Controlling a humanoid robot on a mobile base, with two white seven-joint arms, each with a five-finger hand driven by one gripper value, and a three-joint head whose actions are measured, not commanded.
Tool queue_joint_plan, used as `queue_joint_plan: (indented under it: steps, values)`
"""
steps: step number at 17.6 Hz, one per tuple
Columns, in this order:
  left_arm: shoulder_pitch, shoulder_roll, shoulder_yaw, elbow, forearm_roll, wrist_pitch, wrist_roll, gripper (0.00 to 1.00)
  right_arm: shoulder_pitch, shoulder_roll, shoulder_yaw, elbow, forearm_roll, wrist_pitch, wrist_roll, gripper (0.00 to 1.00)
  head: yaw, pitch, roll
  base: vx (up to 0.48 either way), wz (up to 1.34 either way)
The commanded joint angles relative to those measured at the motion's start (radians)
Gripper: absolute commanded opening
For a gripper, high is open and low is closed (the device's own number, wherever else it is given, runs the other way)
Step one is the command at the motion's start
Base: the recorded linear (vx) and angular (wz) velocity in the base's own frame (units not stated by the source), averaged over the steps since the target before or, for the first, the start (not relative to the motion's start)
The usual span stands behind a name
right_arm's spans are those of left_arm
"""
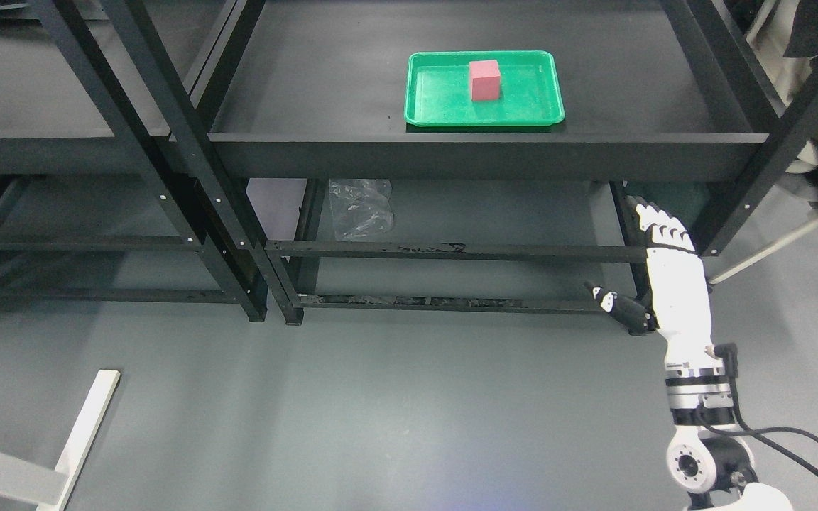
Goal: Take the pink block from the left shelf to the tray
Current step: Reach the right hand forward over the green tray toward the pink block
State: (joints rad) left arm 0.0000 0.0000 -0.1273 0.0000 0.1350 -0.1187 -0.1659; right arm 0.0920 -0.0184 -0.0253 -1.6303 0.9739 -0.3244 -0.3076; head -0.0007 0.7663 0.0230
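Head view: a pink block sits inside a green tray on a black shelf. Well below it, the right robot hand hangs with fingers straight, holding nothing.

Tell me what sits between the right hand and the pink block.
The right hand hangs open below shelf level; the shelf's front lip and the green tray's near rim lie between. The pink block already rests inside that tray.

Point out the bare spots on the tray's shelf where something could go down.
The shelf lies bare left of the green tray and right of it toward the far post. Inside the tray, only the strips beside the pink block are free. The right hand hangs below, open.
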Motion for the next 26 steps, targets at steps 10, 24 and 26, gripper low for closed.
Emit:
queue_joint_plan:
  steps: [10, 24, 26]
  values:
    - [0.02, 0.017, 0.0, -0.017, 0.0, 0.001, 0.0, 1.0, -0.012, -0.005, 0.025, -0.002, 0.046, -0.055, -0.311, 0.99, 0.0, 0.0, 0.0, 0.18, 0.12]
    - [0.02, 0.017, 0.0, -0.017, 0.0, 0.001, 0.0, 1.0, -0.026, 0.001, 0.105, -0.002, 0.003, 0.063, -0.304, 0.99, 0.0, 0.0, 0.0, 0.222, 0.05]
    - [0.02, 0.017, 0.0, -0.017, 0.0, 0.001, 0.0, 1.0, -0.026, 0.001, 0.108, -0.002, 0.003, 0.08, -0.298, 0.99, 0.0, 0.0, 0.0, 0.191, 0.0]
